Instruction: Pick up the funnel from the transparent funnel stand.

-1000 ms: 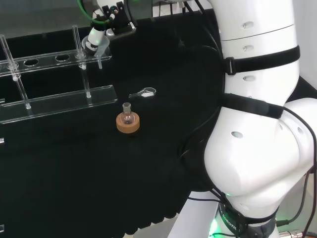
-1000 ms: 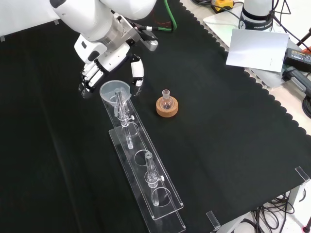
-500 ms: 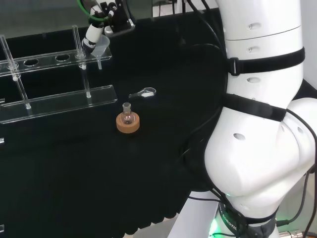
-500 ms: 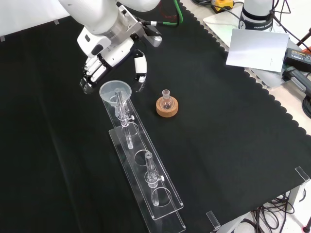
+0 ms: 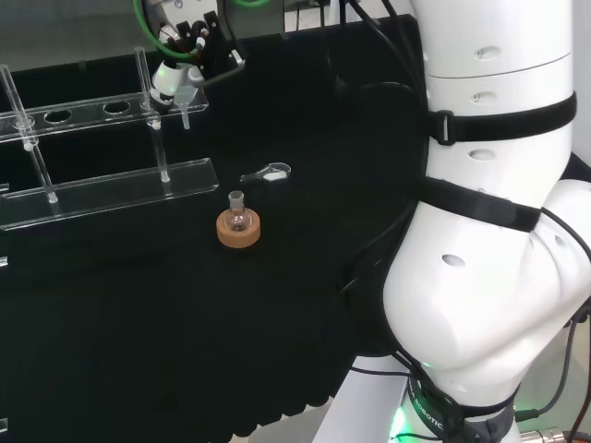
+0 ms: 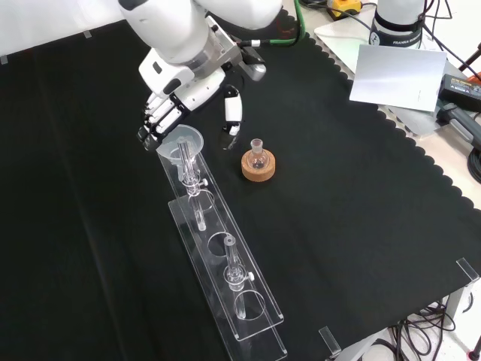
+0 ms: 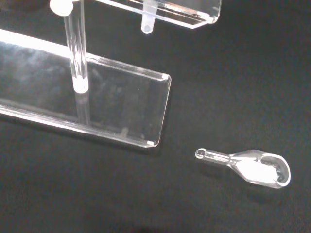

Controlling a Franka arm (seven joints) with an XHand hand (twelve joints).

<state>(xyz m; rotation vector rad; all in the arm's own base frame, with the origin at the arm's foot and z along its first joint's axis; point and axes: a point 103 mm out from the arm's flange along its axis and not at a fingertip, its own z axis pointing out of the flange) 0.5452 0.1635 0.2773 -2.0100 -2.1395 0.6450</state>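
Clear plastic, the funnel [image 6: 180, 142] still sits in the end hole of the transparent funnel stand [image 6: 225, 278], the robot hand [image 6: 176, 101] spread wide around its rim, ready to close.

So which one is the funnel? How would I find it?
Find the long clear funnel stand on the black cloth. At its end nearest the hand sits the funnel, a wide clear cone. The stand's other holes have no cone in them.

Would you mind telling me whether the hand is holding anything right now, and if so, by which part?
Nothing is held yet. The hand hovers open over the funnel, which sits in the funnel stand.
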